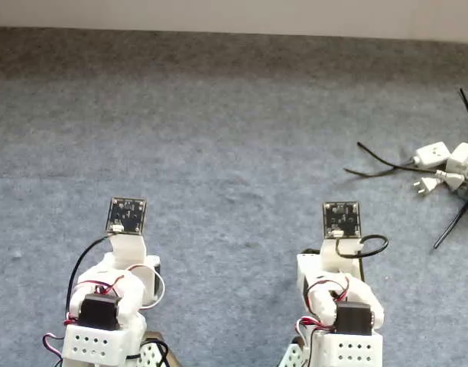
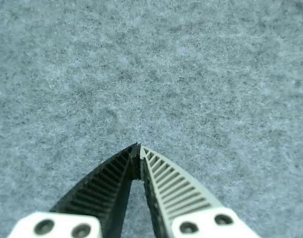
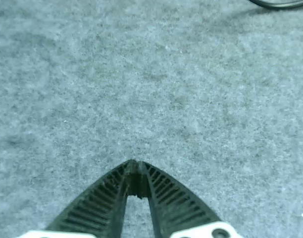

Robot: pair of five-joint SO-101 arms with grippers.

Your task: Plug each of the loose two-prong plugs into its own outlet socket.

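Two arms sit side by side at the near edge of the grey felt surface [image 1: 234, 138], and neither one has anything in its grip. Left arm [image 1: 112, 310] first. On its wrist view the left gripper [image 2: 138, 148] is clenched, one black ribbed finger [image 2: 99, 186] and one white ribbed finger [image 2: 176, 191] meeting tip to tip, nothing between them, bare felt beneath. Over to the right arm [image 1: 342, 310], and it's the same story. The right gripper [image 3: 134, 166] is pinched closed on nothing, both its ribbed fingers [image 3: 97, 203] black, tips touching over plain felt. A dark curved cable [image 3: 277, 4] just clips the edge of that wrist view.

Now, where's the work? Way off at the right-hand edge of the high view, well apart from both arms, nearer the right arm than the left. That's where the white plugs and sockets [image 1: 457, 159] lie, bunched in a loose heap. Several small white pieces touch or overlap, and thin black cords [image 1: 452, 226] fan out from the heap in several directions across the felt. From up here I can't tell which white piece is a plug and which a socket, nor whether any pair is already mated. One black wire loop [image 1: 387, 245] hangs beside the right arm's wrist. Along the far side runs a pale wall [image 1: 234, 14].
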